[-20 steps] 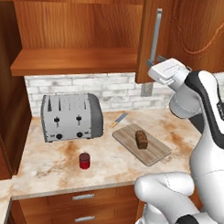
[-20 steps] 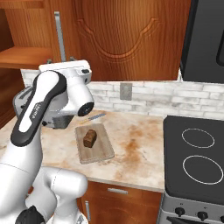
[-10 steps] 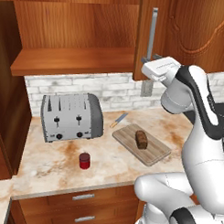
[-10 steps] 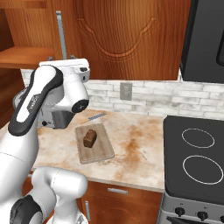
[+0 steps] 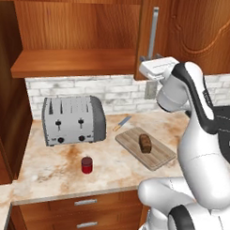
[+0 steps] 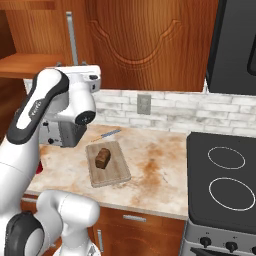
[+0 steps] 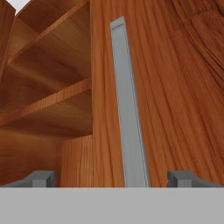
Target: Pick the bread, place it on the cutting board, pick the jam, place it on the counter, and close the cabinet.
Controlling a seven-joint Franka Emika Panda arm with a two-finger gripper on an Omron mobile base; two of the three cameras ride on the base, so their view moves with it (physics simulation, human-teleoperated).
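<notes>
The bread [image 5: 145, 143] [image 6: 102, 158] lies on the cutting board [image 5: 155, 157] [image 6: 114, 173] on the counter [image 5: 49, 168] [image 6: 155, 172]. The red jam [image 5: 87, 164] stands on the counter in front of the toaster. The cabinet [image 5: 76, 61] stands open, its shelves bare. My gripper [image 5: 148, 59] [image 6: 72, 65] [image 7: 113, 179] is open and empty, raised to the lower end of the cabinet door's silver handle [image 5: 153, 31] [image 6: 72, 35] [image 7: 127, 109]. In the hand view the handle rises between my two fingertips [image 7: 41, 178], close ahead.
A silver toaster [image 5: 74, 120] sits at the back left of the counter. A knife [image 5: 122, 123] [image 6: 106, 133] lies by the brick wall behind the board. A black stove [image 6: 225, 170] adjoins the counter on the right. Drawers [image 5: 85, 202] run below.
My hand has shifted slightly left and up, along with the cabinet door, which has swung further shut. Bread, board and jam have not moved.
</notes>
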